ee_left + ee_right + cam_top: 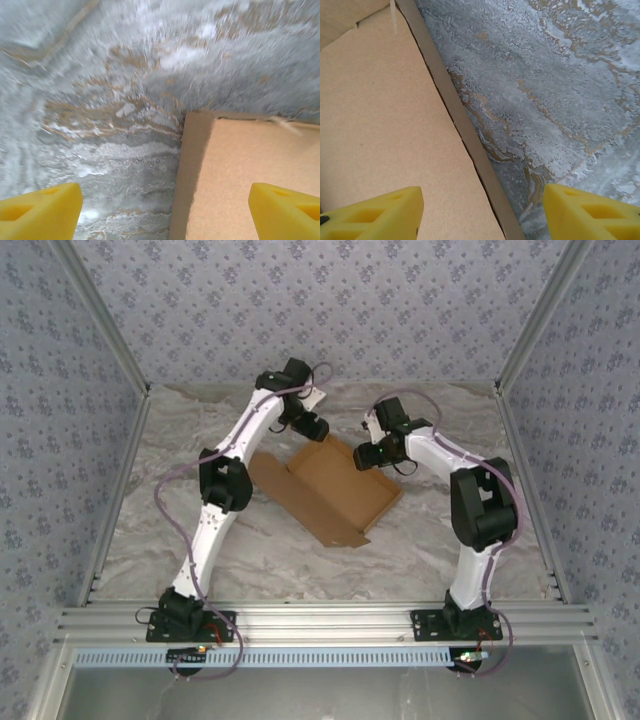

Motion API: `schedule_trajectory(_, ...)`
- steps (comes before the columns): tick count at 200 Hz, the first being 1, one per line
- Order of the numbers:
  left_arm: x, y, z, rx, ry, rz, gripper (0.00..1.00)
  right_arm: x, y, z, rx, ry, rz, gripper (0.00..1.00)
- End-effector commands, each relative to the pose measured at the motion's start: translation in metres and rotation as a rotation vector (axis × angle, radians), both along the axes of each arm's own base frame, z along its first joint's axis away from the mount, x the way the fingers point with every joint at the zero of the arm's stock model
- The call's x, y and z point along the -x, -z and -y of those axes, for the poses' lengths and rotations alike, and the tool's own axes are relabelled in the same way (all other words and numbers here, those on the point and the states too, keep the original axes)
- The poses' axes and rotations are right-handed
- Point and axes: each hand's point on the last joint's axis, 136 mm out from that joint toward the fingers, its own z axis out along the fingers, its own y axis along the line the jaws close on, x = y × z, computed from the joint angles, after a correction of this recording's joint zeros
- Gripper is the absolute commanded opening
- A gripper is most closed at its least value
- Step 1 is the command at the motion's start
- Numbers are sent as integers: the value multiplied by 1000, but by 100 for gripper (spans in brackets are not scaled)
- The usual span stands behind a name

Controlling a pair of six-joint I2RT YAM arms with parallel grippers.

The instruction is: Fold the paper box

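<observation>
Folding partly done: paper box (pixel 325 490) lies with tray walls up and lid open at the middle of the table (pixel 200 540). Left gripper (pixel 312 427) spread, empty, hovering over the box's 11 o'clock corner. Right gripper (pixel 372 455) spread, empty, straddling its 2 o'clock edge without pinching. Next move, by my judgement: close on an edge flap and raise it upright.

both arms have white links and black joint housings: left arm (pixel 212 530) at lower left, right arm (pixel 470 575) at lower right. black bases (pixel 185 618) at the bottom. a lilac cable (pixel 160 495) loops beside the left arm. a green light (pixel 385 453) glows right of centre. left gripper (pixel 165 202) and right gripper (pixel 482 200) have blunt yellow fingers (pixel 40 212) with triangular hollows.
</observation>
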Motion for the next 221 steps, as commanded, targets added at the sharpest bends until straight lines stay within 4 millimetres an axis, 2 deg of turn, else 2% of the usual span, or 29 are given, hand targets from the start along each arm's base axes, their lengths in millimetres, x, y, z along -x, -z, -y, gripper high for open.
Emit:
schedule_trajectory(1, -15, -102, 5, 134, -32, 214, 86, -10, 5, -2, 21, -6, -9, 62)
schedule_trajectory(27, -16, -151, 1, 188, -68, 312, 86, -18, 13, 1, 20, 14, -25, 57)
schedule_trajectory(45, -14, -176, -7, 200, -98, 358, 86, -22, 16, 9, 20, 43, -31, 53)
schedule_trajectory(71, -8, -207, -24, 190, -145, 412, 85, -29, 17, 32, 18, 120, -41, 48)
schedule_trajectory(94, -2, -224, -42, 182, -192, 430, 84, -32, 16, 60, -2, 207, -46, 44)
schedule_trajectory(126, 3, -232, -65, 174, -251, 411, 83, -30, 13, 102, -63, 341, -51, 41)
schedule_trajectory(163, 5, -222, -89, 154, -315, 370, 83, -15, 11, 143, -166, 477, -53, 40)
schedule_trajectory(177, 7, -219, -96, 156, -334, 365, 83, -10, 7, 145, -206, 494, -43, 41)
schedule_trajectory(181, 7, -220, -98, 159, -341, 368, 83, 1, 17, 144, -209, 499, -70, 42)
schedule_trajectory(200, 11, -214, -110, 179, -377, 359, 83, 14, 19, 136, -273, 504, -80, 46)
schedule_trajectory(221, 20, -205, -119, 216, -404, 347, 83, 26, 11, 127, -349, 504, -69, 51)
